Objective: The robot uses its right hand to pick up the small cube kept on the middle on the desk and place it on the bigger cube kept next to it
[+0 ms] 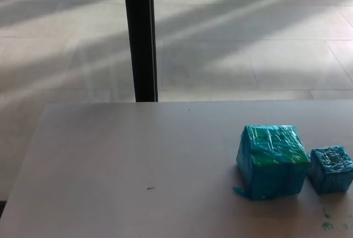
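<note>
One small cube (pixel 330 169) beside one bigger cube (pixel 272 162), on desk (pixel 138 183), no hands visible, fingers' state untellable

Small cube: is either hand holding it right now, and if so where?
Nothing is held. The small cube sits on the desk beside the bigger cube, and neither robot hand is in view.

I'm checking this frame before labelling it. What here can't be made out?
- Both robot hands: outside the head view.
- Large blue tape-wrapped cube: back and underside hidden by its own body.
- Small blue tape-wrapped cube: whether it touches the large cube is unclear.
- Grey desk: cut off by the frame's edges.
</note>
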